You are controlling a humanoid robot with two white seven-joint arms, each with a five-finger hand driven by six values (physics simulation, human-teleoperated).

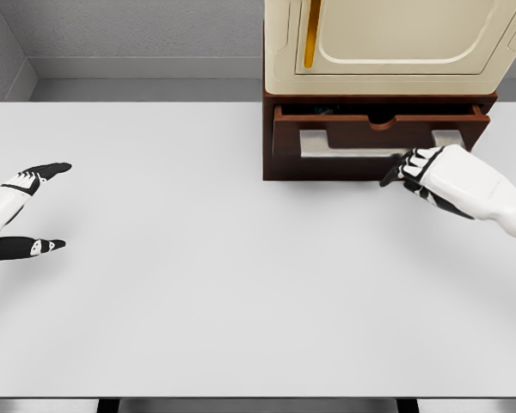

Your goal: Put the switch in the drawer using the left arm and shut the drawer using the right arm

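Observation:
The brown drawer (378, 131) under the cream appliance stands out a short way, leaving a narrow gap along its top. Something small and dark (325, 109) shows in that gap; I cannot tell whether it is the switch. My right hand (402, 169) is at the drawer front, at the right half of the pale handle (344, 144), its fingers relaxed against the panel and holding nothing. Far left over the white table (198, 284), my left hand (56, 206) has thumb and fingers spread wide apart and is empty.
The brown cabinet (279, 168) sits at the table's back edge, right of centre. The cream appliance (396, 43) stands on top of it and overhangs the drawer. A grey wall runs behind the table.

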